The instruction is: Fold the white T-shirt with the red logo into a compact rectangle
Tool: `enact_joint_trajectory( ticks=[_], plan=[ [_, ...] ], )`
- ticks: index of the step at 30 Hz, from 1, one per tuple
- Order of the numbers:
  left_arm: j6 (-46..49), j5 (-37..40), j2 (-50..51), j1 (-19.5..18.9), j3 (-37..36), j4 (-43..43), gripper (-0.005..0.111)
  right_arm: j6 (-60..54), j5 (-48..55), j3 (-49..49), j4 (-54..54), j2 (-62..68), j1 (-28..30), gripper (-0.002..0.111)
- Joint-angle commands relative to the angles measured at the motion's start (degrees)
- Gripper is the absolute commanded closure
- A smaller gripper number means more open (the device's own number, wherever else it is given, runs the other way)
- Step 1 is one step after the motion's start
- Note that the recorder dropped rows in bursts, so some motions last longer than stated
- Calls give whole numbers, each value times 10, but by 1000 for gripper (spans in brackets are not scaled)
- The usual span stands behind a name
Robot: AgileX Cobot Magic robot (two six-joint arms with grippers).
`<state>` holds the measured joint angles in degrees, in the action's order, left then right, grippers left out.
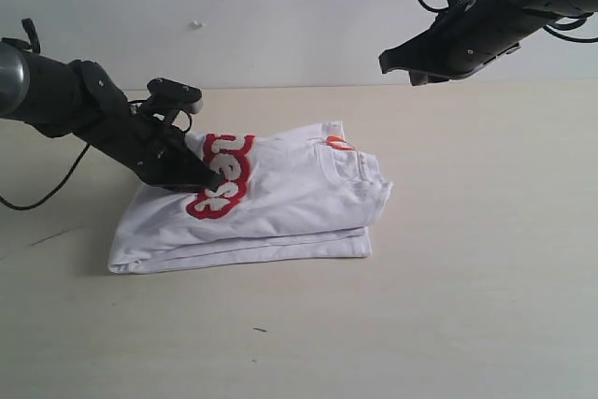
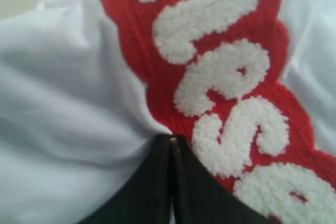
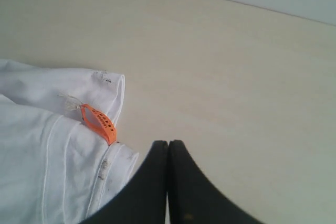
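Jaws together, the left gripper (image 1: 200, 184) presses its tip into the folded white T-shirt (image 1: 280, 207) beside the red logo (image 1: 227, 175), left of centre on the pale table (image 1: 467, 287). The right gripper (image 1: 386, 63), likewise closed, hangs at upper right, clear of the T-shirt.

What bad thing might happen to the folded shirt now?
The left tool is shut and pressed into the shirt beside the red logo, where the cloth puckers. If it pulls away with cloth snagged, the top layer might drag and spoil the fold. Sliding sideways might wrinkle it too.
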<state>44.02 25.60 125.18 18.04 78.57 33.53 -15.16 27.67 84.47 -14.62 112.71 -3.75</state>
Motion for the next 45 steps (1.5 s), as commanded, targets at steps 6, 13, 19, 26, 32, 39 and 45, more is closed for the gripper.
enact_joint_trajectory(
  ticks=[6,13,19,26,32,39,45],
  plan=[
    [62,96,15,47,-10,1,107,-2,10,-2,-3,-9,1,108],
    [82,116,7,51,-10,9,107,-1,8,-2,-3,-37,1,108],
    [82,82,-20,51,-10,11,107,-9,37,-2,-21,-37,-3,108],
    [81,77,-56,47,-11,14,107,-123,39,-2,-115,43,-53,108],
    [36,36,-85,27,-11,14,107,-133,90,-10,-114,63,-63,108],
    [20,21,-70,-28,-17,17,107,-133,68,-124,-116,-23,-66,108],
    [13,31,-38,-31,-17,22,107,-126,17,-154,-105,6,-70,108]
  ],
)
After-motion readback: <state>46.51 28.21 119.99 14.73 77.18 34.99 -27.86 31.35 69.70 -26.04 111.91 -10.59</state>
